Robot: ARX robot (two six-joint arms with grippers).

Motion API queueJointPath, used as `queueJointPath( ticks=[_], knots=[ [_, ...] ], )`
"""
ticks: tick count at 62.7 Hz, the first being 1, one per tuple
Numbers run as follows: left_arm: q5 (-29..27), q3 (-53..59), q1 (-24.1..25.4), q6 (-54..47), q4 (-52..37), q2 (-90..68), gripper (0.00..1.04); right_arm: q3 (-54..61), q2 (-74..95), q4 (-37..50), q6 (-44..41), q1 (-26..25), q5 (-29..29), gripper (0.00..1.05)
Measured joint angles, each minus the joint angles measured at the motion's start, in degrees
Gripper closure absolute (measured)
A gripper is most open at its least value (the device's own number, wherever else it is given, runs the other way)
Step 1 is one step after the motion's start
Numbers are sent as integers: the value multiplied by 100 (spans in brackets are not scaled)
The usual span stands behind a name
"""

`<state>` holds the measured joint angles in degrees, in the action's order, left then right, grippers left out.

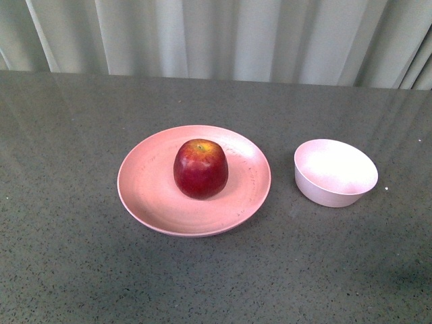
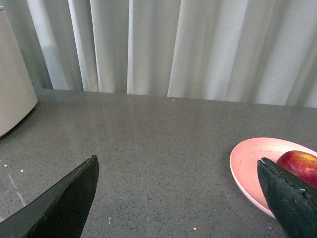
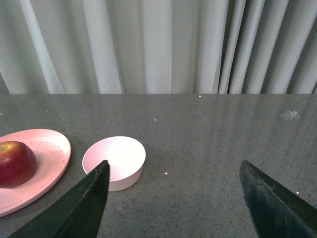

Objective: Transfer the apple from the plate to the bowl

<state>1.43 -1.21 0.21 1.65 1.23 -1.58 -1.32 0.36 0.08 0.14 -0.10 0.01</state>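
Observation:
The dark red apple [image 1: 200, 169] with a yellow patch at its stem sits on the wide pink plate [image 1: 145, 192] at the table's middle. The small pale bowl [image 1: 335, 173] stands empty to the right of the plate, a short gap apart. Neither gripper shows in the front view. My left gripper [image 2: 177, 171] is open and empty, above bare table, with the plate [image 2: 247, 161] and apple [image 2: 298, 165] beside one finger. My right gripper [image 3: 174, 173] is open and empty, with the bowl [image 3: 114, 158] behind one finger and the plate [image 3: 49, 148] and apple [image 3: 16, 162] further off.
The table is dark grey speckled stone [image 1: 67, 256]. Pale curtains [image 1: 223, 37] hang along its far edge. A large white object [image 2: 12, 84] stands at the table's edge in the left wrist view.

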Motion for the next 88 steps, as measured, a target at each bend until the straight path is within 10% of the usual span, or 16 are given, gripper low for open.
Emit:
queueJointPath(
  ticks=[8,33,88],
  knots=[
    [717,-715,-199,1384,1207,-1561,9,0,-4,0,0,0,0,9],
    [330,-2605,-1558,1676,-2006,-7191,9,0,-4,0,0,0,0,9],
    [358,-5001,-2535,1012,-2481,-10780,9,0,-4,0,0,0,0,9]
  ],
)
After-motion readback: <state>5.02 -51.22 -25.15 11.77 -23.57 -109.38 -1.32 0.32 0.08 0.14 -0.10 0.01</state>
